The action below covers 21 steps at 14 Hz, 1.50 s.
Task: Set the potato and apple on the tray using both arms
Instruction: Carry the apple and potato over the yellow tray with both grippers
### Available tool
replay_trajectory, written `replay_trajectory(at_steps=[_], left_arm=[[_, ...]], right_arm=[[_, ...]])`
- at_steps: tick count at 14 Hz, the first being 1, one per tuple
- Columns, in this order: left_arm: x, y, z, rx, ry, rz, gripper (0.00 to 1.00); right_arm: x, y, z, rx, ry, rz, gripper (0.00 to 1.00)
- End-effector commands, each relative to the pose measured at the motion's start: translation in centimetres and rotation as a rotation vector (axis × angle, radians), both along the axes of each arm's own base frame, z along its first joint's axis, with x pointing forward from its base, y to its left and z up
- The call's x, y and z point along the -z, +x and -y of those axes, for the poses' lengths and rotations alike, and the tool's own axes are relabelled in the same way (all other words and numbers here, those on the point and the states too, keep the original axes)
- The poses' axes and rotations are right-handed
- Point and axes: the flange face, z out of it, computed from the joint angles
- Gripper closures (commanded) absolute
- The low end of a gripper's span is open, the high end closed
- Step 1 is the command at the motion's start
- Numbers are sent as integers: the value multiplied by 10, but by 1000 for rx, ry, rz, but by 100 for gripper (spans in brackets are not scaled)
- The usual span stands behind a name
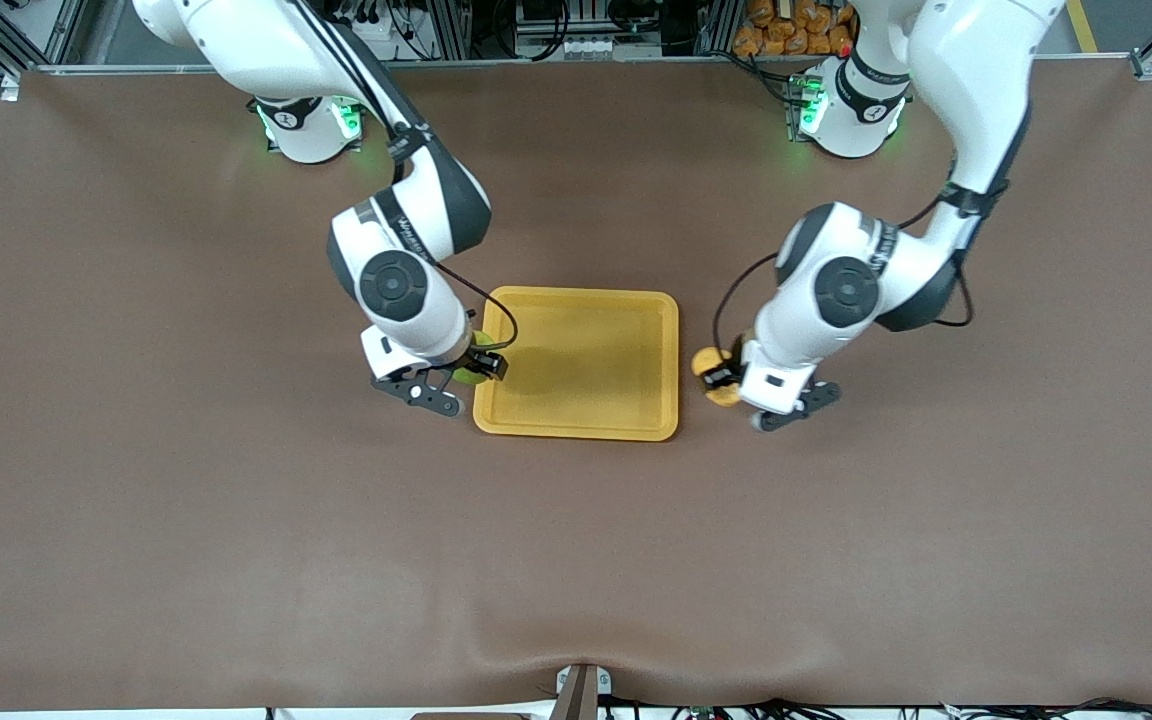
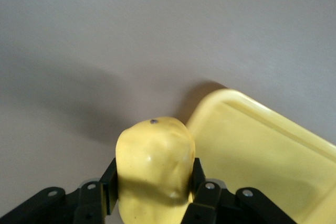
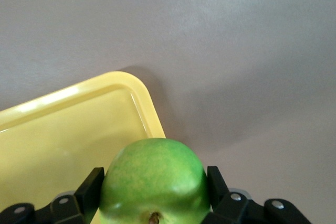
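Observation:
The yellow-orange tray [image 1: 626,300] lies in the middle of the table. My left gripper [image 1: 721,380] is shut on the yellow-tan potato [image 1: 711,362], held just off the tray's edge toward the left arm's end; the left wrist view shows the potato [image 2: 153,169] between both pads, beside a tray corner [image 2: 252,145]. My right gripper [image 1: 471,368] is shut on the green apple [image 1: 469,377] over the tray's rim at the right arm's end; the right wrist view shows the apple [image 3: 153,182] gripped on both sides, over the tray's rim [image 3: 149,106].
Brown table cloth [image 1: 236,500] spreads wide around the tray. Both arm bases stand at the table's edge farthest from the front camera. Orange items [image 1: 796,28] sit off the table by the left arm's base.

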Motion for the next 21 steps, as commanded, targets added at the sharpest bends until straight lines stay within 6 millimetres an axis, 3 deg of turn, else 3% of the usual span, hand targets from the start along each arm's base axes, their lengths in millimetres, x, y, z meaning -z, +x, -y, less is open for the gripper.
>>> replay_trajectory(at_steps=[1, 5, 7, 9, 13, 15, 17, 19, 21], left_arm=[[9, 3, 40, -64, -10, -19, 91], [30, -12, 62, 46, 72, 15, 92], [44, -29, 84, 112, 94, 9, 93], [52, -33, 89, 169, 121, 24, 97], [72, -44, 111, 218, 122, 10, 99], [75, -45, 115, 235, 120, 9, 99], [77, -45, 115, 249, 121, 7, 99], [79, -44, 113, 259, 123, 6, 97], [79, -44, 113, 289, 121, 8, 96]], right_arm=[[17, -9, -28, 48, -40, 31, 45], [40, -14, -36, 62, -58, 35, 45], [48, -16, -41, 88, -53, 44, 45], [55, -21, -47, 86, -59, 39, 43], [61, -22, -47, 84, -63, 37, 0], [60, -21, -47, 84, -62, 38, 0], [51, -16, -42, 95, -58, 44, 0], [15, -9, -37, 101, -29, 73, 0], [-17, -1, -19, 120, -32, 63, 0]])
